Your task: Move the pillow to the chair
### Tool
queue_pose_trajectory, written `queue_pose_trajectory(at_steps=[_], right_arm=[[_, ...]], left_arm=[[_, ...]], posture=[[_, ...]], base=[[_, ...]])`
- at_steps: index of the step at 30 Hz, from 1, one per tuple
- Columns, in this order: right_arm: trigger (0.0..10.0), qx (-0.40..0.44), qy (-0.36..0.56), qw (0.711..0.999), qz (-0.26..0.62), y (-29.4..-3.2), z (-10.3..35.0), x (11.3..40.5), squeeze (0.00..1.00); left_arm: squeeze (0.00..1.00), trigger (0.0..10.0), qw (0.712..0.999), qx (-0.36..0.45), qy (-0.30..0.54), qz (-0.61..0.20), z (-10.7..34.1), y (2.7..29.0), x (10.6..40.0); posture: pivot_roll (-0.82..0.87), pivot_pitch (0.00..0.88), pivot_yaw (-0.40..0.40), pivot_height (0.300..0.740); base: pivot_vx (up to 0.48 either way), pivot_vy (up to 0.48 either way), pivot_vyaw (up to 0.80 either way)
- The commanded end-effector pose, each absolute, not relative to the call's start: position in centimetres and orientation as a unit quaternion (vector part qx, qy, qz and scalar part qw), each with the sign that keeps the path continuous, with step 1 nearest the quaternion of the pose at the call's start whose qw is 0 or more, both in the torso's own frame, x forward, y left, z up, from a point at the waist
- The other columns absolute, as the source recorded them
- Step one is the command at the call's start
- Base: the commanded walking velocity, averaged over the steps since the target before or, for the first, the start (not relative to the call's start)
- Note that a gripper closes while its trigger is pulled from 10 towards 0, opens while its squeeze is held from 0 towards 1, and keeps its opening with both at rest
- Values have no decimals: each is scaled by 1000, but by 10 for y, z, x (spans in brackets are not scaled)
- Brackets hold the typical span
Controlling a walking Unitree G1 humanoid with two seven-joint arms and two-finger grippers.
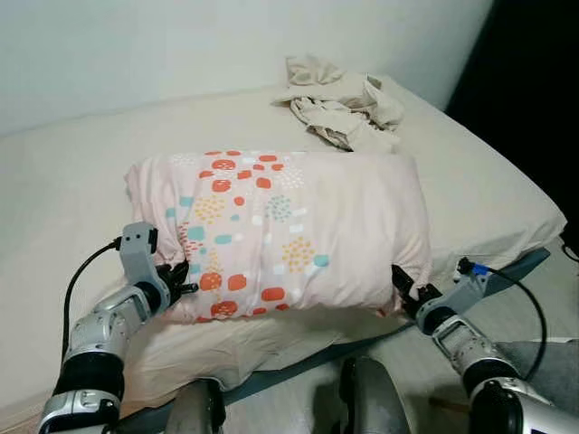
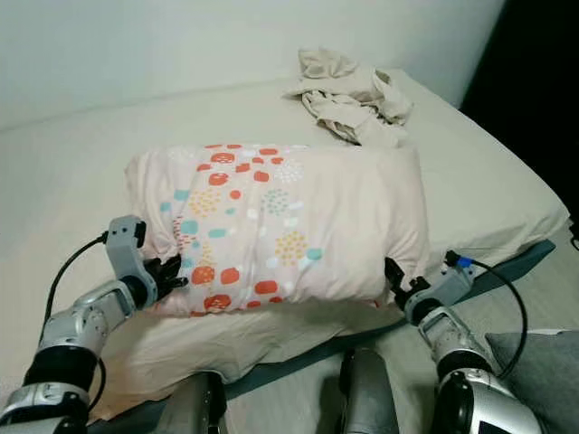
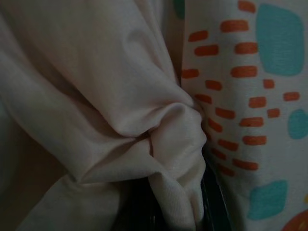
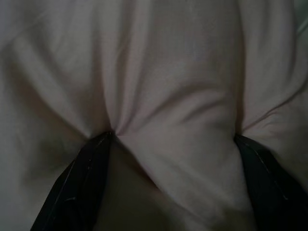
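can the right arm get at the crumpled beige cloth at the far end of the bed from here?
Probably not as things stand. The right gripper is pressed into the near right corner of the pink patterned pillow, and the crumpled beige cloth lies beyond the pillow, far up the cream bed.

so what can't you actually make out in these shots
- Left gripper fingertips: buried in bunched pillow fabric, eye views and left wrist view.
- Right gripper fingertips: sunk into the pillow's end.
- Chair: only partly in frame.
- Crumpled cloth: too bunched to identify.
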State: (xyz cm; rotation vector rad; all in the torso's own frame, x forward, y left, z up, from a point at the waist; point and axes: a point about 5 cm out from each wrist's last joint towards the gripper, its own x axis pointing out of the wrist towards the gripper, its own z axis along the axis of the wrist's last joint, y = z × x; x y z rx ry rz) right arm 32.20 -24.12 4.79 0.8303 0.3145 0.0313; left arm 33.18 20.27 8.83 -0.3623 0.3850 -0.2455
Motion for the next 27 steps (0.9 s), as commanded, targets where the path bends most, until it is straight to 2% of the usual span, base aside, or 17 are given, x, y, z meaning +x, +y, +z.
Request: queue_pose_trajectory(at_steps=[1, 2, 4, 5, 6, 14, 18, 20, 24, 27], right_arm=[[10000, 427, 171, 886, 51, -221, 43, 323, 0], [6235, 422, 178, 885, 87, -211, 47, 327, 0], [6235, 420, 181, 884, 102, -206, 48, 328, 0], [1059, 419, 184, 878, 138, -194, 53, 332, 0], [0, 420, 186, 875, 156, -188, 55, 333, 0], [0, 398, 204, 858, 253, -154, 63, 337, 0], [0, 342, 236, 870, 267, -145, 57, 335, 0], [0, 342, 236, 870, 267, -145, 57, 335, 0], [0, 264, 244, 901, 241, -146, 55, 338, 0], [0, 222, 206, 923, 238, -143, 70, 347, 0]], left_arm=[[0, 0, 944, -187, 231, -144, 70, 183, 323], [0, 0, 945, -187, 231, -140, 69, 181, 324], [0, 0, 945, -187, 230, -138, 69, 181, 324], [0, 0, 946, -187, 229, -134, 69, 179, 324], [0, 0, 946, -186, 229, -133, 69, 178, 324], [0, 0, 946, -186, 229, -134, 68, 168, 322], [0, 0, 943, -191, 229, -147, 68, 161, 320], [0, 0, 943, -191, 229, -147, 68, 161, 320], [0, 0, 939, -203, 219, -170, 73, 151, 318], [0, 0, 943, -211, 178, -188, 87, 139, 316]], posture=[[-1, 197, 16, 577], [-4, 195, 16, 577], [-5, 194, 16, 577], [-6, 193, 14, 577], [-6, 193, 13, 577], [-11, 187, 12, 577], [-12, 188, 11, 577], [-12, 188, 11, 577], [-14, 187, 10, 577], [-15, 180, 8, 577]], base=[[0, 0, 0], [0, 0, 0], [0, 0, 0], [0, 0, 0], [0, 0, 0], [0, 0, 0], [0, 0, 0], [0, 0, 0], [0, 0, 0], [0, 0, 0]])
